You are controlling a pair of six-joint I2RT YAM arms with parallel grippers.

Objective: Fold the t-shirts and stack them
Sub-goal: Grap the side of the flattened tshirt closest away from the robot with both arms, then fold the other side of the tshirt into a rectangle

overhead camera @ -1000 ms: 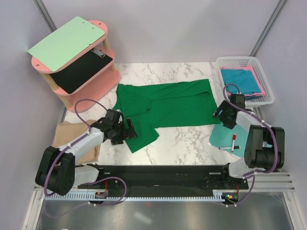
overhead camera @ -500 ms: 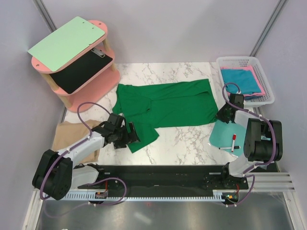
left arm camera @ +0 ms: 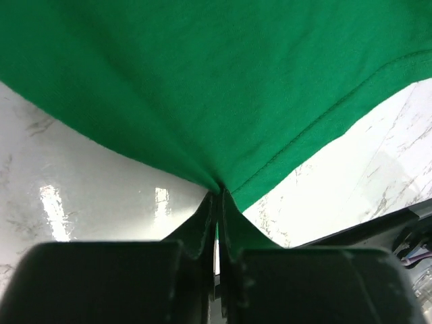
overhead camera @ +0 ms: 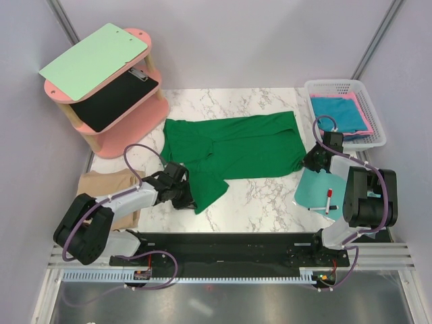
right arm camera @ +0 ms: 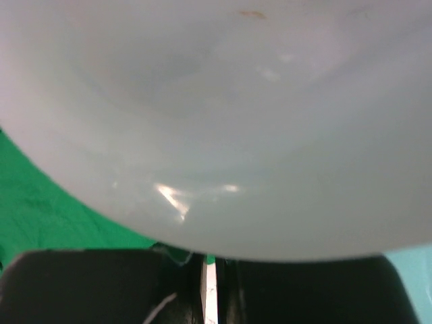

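Note:
A dark green t-shirt (overhead camera: pixel 236 145) lies spread across the middle of the marble table. My left gripper (overhead camera: pixel 193 199) is shut on its near left corner; in the left wrist view the green cloth (left arm camera: pixel 223 88) bunches into the closed jaws of the left gripper (left arm camera: pixel 217 197). At the shirt's near right corner my right gripper (overhead camera: pixel 308 163) is shut on the hem. In the right wrist view a sliver of green sits at the tips of the right gripper (right arm camera: pixel 210 259), and a pale blur hides most of that view. A tan t-shirt (overhead camera: pixel 101 187) lies at the left edge. Teal and pink t-shirts (overhead camera: pixel 341 111) lie in a basket.
A white basket (overhead camera: pixel 378 118) stands at the back right. A mint-teal board (overhead camera: pixel 312 192) with a red marker (overhead camera: pixel 329 201) lies near the right arm. A pink two-tier shelf (overhead camera: pixel 128 115) at the back left carries a pale green board (overhead camera: pixel 94 61).
The left gripper slid right along the table to the shirt's near left corner and shut on it. The right gripper moved back to the shirt's right corner and shut there.

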